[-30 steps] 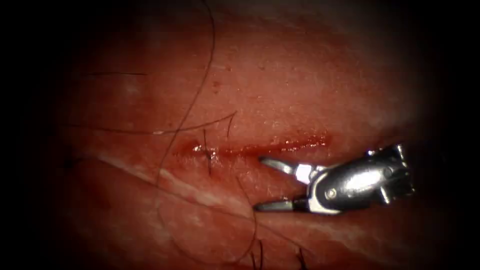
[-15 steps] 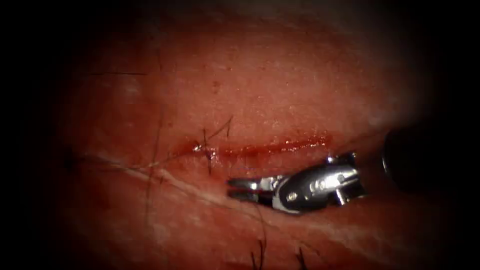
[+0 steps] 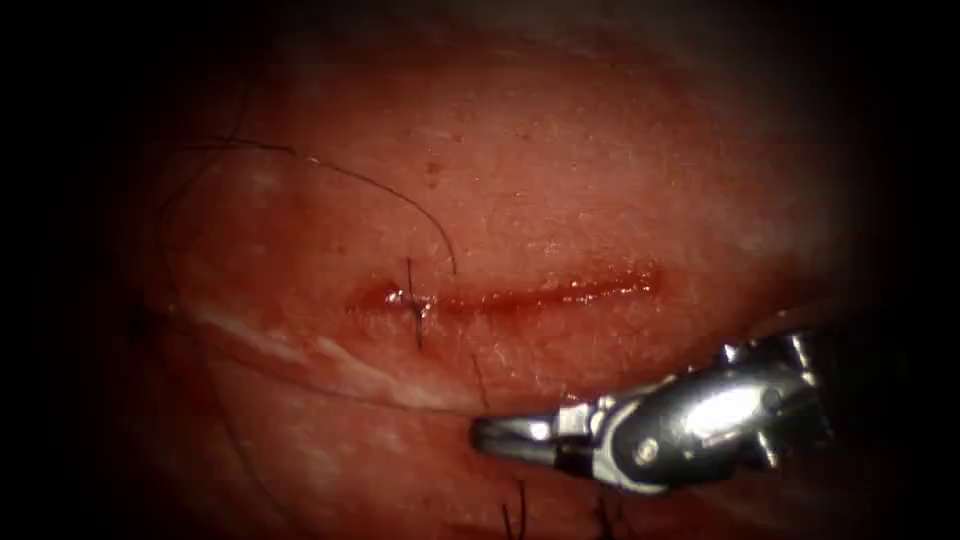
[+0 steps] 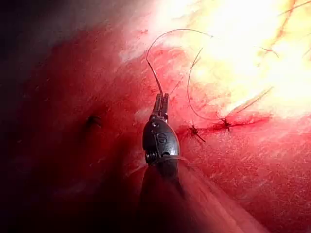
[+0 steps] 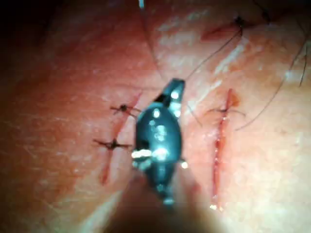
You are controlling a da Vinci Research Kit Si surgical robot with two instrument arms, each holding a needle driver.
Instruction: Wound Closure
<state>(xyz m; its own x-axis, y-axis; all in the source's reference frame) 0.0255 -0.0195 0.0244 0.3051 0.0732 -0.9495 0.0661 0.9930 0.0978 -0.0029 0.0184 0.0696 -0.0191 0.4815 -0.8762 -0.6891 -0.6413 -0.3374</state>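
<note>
Right tool sat below the cut, jaws together – on thread, I judged; left tool clamped thread too – a hard pull might tear the stitch from the tissue

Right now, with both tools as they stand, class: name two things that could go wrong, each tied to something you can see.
1. The left tool's jaws are shut on the thread, and the right tool's seem shut on it too. A hard pull could tear the tissue at the stitch.
2. Slack thread loops across the tissue; it might snag or tangle.
I cannot tell where the needle is.
</note>
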